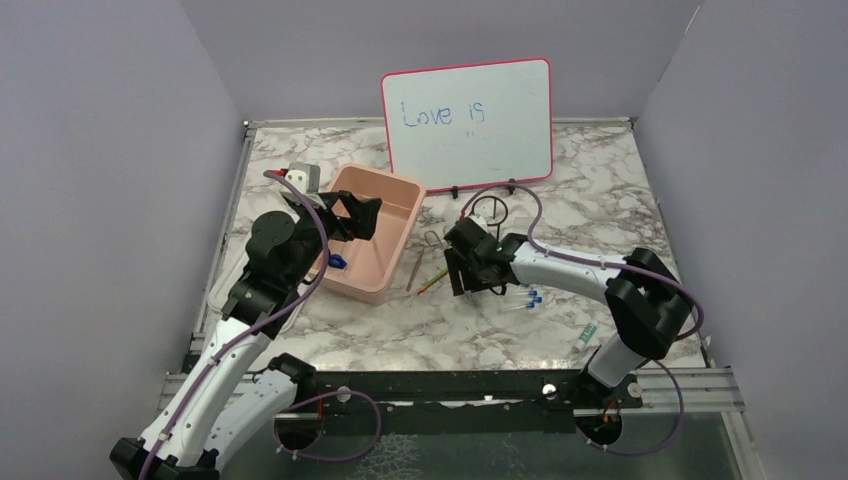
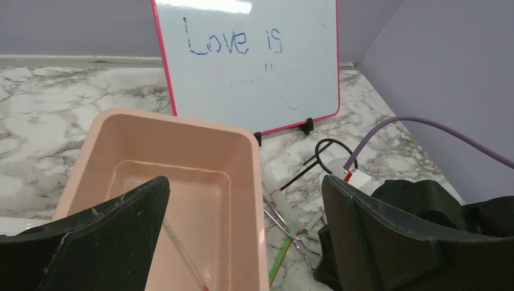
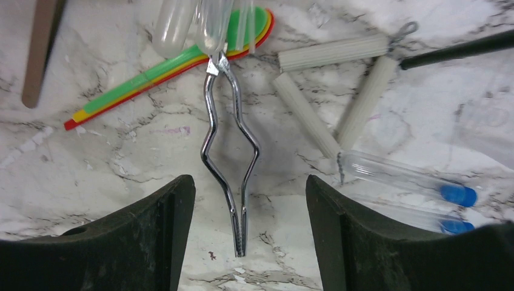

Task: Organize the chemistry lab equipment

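Observation:
Thin metal tongs (image 3: 227,151) lie on the marble, their closed tip between the fingers of my open, empty right gripper (image 3: 245,239), which hovers just above them. A green-handled slim tool (image 3: 170,76) lies beside them, with clear tubes (image 3: 200,24) across its head. Three clear blue-capped tubes (image 3: 406,179) lie to the right, next to white ribbed rods (image 3: 330,91). In the top view the black wire ring stand (image 1: 490,208) sits behind my right gripper (image 1: 460,268). My left gripper (image 1: 355,215) is open and empty over the pink tub (image 1: 400,190); a thin red-tipped glass rod (image 2: 182,254) lies inside.
The pink-framed whiteboard (image 1: 467,120) stands at the back. A small green-capped item (image 1: 588,333) lies near the right arm's base. Metal tweezers lie left of the green tool. Purple walls enclose the table on three sides.

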{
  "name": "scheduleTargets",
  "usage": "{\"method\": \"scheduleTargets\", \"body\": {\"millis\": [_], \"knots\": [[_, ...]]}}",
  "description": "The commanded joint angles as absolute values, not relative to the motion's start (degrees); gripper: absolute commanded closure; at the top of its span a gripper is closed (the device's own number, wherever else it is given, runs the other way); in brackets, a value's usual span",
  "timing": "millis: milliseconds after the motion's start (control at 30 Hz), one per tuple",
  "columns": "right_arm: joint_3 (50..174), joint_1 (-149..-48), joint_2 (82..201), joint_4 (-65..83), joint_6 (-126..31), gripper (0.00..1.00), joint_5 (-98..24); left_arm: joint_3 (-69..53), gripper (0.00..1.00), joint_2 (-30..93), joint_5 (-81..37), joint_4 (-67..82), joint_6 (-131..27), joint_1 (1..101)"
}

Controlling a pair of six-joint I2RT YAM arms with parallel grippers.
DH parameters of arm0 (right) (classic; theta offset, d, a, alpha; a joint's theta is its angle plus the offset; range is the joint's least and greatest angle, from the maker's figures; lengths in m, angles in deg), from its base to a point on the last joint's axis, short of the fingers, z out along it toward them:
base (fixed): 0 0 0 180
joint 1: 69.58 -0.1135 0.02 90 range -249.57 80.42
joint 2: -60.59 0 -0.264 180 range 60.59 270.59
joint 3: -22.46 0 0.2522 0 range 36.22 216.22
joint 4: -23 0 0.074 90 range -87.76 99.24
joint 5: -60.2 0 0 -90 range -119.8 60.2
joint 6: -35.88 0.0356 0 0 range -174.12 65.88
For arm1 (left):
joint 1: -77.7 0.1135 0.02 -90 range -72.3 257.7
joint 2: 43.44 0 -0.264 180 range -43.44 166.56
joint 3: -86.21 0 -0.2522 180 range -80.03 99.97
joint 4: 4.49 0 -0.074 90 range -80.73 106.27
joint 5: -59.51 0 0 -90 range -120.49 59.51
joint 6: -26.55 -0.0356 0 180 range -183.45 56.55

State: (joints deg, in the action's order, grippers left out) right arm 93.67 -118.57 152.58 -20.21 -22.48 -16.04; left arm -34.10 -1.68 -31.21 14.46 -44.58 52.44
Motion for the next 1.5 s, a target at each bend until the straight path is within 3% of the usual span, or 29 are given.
{"method": "scheduleTargets", "body": {"millis": [0, 167, 467, 733, 933, 1167, 1467], "knots": [[93.3, -118.6, 156.2, -17.6, -26.8, 0.31, -21.5, -34.9, 0.01, -2.0, -32.8, 12.4, -46.5, 52.4], [93.8, -118.6, 158.7, -17.7, -27.9, 0.37, -24.0, -35.4, 0.01, -1.6, -33.3, 12.4, -46.4, 52.4], [93.5, -118.7, 159.0, -22.5, -27.9, 0.60, -25.4, -35.0, 0.01, -0.4, -34.2, 13.3, -46.5, 52.4], [92.6, -118.7, 156.9, -23.2, -29.5, 0.64, -34.1, -35.2, 0.01, -0.4, -34.3, 13.5, -46.2, 52.4], [92.0, -118.7, 156.0, -24.7, -28.1, 0.67, -33.7, -35.4, 0.01, -0.5, -34.1, 13.5, -45.9, 52.4], [91.8, -118.6, 155.6, -25.1, -27.4, 0.98, -33.5, -35.5, 0.01, -0.3, -33.8, 13.3, -45.6, 52.4], [89.8, -118.7, 148.2, -23.0, -23.6, 0.99, -32.4, -35.6, 0.01, -0.2, -33.1, 13.3, -44.4, 52.4]]}}
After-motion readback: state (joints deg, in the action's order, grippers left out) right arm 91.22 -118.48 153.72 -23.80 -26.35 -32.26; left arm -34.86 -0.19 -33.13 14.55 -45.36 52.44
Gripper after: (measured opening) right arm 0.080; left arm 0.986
